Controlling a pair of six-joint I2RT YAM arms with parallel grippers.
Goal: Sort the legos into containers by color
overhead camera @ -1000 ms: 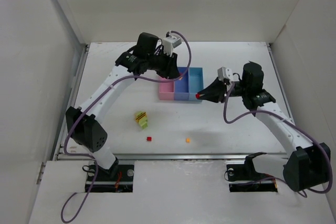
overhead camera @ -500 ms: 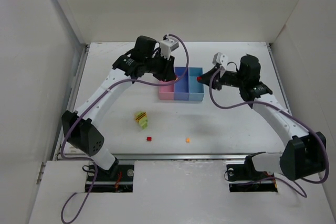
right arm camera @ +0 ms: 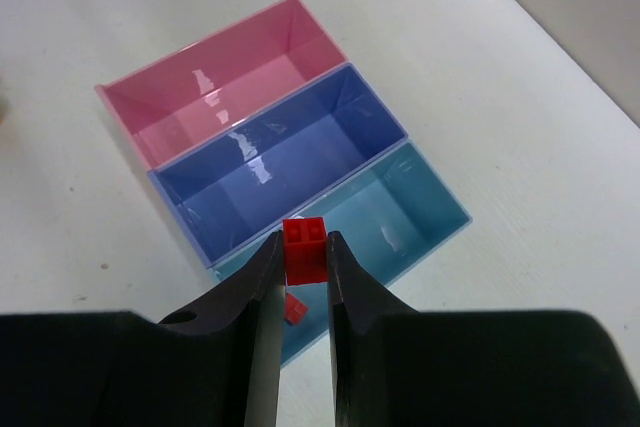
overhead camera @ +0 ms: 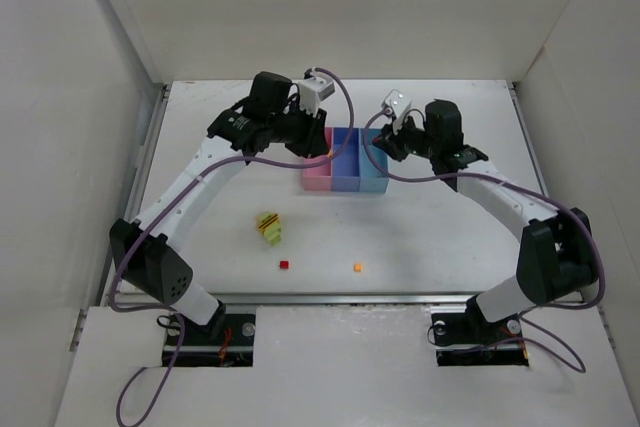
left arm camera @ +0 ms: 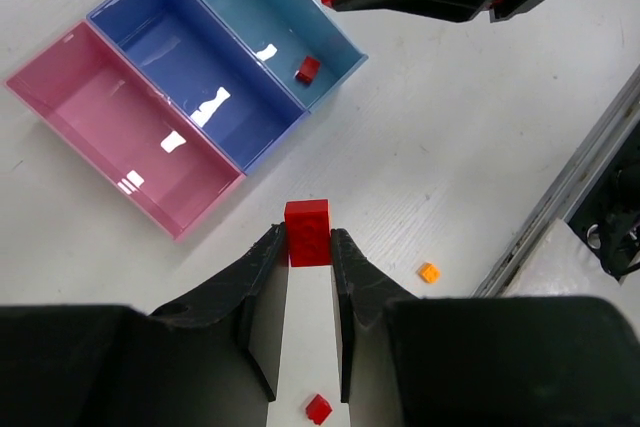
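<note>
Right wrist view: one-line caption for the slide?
Right gripper shut on a red lego brick over the light blue bin, where a second red brick already lies.

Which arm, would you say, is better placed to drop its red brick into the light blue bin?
Right, probably: its fingers hold a red brick over the light blue bin. The left arm's brick appears off to the side, by the pink bin.
</note>
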